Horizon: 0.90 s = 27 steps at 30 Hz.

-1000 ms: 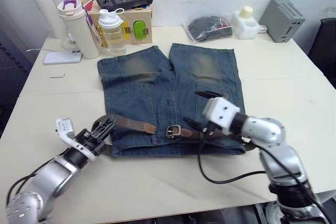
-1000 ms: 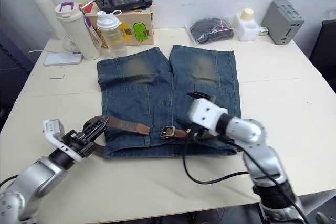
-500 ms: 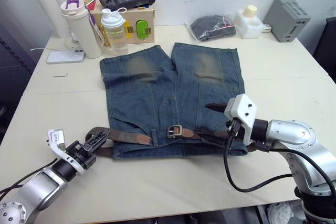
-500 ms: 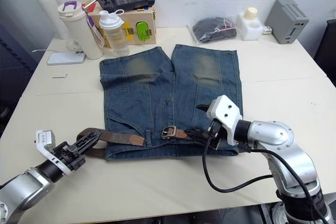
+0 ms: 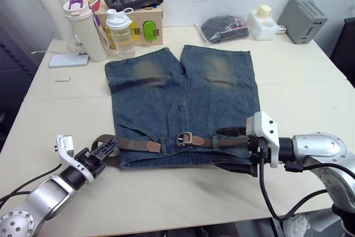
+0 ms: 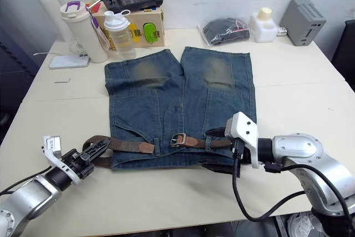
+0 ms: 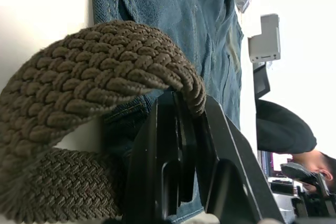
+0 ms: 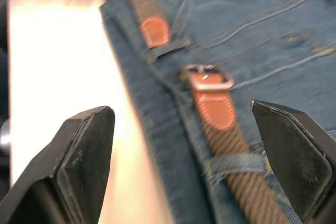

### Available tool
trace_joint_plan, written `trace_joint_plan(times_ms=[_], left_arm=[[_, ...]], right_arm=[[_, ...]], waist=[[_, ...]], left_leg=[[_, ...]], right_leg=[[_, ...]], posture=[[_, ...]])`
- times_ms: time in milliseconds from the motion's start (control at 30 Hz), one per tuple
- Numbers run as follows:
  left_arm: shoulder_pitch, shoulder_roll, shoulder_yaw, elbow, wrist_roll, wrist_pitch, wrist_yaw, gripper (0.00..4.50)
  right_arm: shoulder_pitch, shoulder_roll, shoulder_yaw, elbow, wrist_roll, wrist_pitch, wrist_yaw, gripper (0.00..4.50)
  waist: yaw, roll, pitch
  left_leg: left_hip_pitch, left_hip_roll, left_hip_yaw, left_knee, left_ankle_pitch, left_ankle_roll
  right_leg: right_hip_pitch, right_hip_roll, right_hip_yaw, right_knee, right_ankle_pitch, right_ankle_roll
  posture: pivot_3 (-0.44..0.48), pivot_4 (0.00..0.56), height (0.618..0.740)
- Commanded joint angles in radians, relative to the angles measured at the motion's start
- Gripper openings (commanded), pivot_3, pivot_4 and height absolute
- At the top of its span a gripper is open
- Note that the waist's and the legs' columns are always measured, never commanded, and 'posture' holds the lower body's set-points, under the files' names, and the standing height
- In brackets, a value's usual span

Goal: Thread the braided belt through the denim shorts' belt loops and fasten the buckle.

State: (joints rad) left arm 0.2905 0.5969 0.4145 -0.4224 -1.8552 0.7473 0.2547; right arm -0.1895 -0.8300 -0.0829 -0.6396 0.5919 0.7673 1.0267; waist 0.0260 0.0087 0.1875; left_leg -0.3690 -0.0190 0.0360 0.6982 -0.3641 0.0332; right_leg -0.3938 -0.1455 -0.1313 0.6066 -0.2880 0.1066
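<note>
so: belt lying along the waistband of the shorts, left gripper pinching its loop end, right gripper spread wide.

denim shorts (image 5: 183, 101) lie flat mid-table (image 5: 310, 92), legs pointing far, waistband on the near side. braided belt (image 5: 224, 141) runs left-right along the waistband, passing under belt loops (image 5: 211, 141); silver buckle (image 5: 184, 139) sits near the middle, brown leather tip (image 5: 152, 147) just left of it. left gripper (image 5: 102, 151) at the near-left corner of the shorts, fingers narrow and clamped on the belt's folded loop off the left edge. right gripper (image 5: 228, 149) at the near-right end of the waistband, fingers wide apart, one over the belt, one at the near hem, holding nothing. bottles, game console, bagged black bundle along the far edge.
</note>
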Motion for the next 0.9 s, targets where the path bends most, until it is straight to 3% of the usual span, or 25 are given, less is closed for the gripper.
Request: trace_joint_plan(times_ms=[33, 467, 900], left_arm=[[-0.001, 0.015, 0.017, -0.050, 0.040, -0.024, 0.006, 0.00], [-0.014, 0.006, -0.036, -0.132, 0.060, -0.061, 0.067, 0.00], [-0.087, -0.041, -0.173, -0.168, 0.102, -0.089, 0.115, 0.00]], right_arm=[[-0.017, -0.023, 0.005, 0.003, 0.021, -0.038, 0.032, 4.44], [-0.061, -0.014, 0.016, 0.005, 0.062, -0.025, -0.018, 4.44], [-0.052, -0.010, 0.012, -0.022, 0.110, -0.005, -0.100, 4.44]], waist=[[0.001, 0.000, 0.000], [0.002, 0.000, 0.003], [0.005, 0.000, 0.003]], left_leg=[[0.000, 0.000, 0.000, 0.000, 0.000, 0.000], [0.000, 0.000, 0.000, 0.000, -0.001, -0.002], [-0.001, 0.000, 0.000, 0.000, 0.000, 0.000]], right_leg=[[0.000, 0.000, 0.000, 0.000, 0.000, 0.000], [0.000, 0.000, 0.000, -0.001, 0.000, 0.000], [0.000, 0.000, -0.001, -0.001, 0.000, 0.001]], posture=[[0.000, 0.150, 0.690], [0.000, 0.150, 0.690], [0.000, 0.150, 0.690]])
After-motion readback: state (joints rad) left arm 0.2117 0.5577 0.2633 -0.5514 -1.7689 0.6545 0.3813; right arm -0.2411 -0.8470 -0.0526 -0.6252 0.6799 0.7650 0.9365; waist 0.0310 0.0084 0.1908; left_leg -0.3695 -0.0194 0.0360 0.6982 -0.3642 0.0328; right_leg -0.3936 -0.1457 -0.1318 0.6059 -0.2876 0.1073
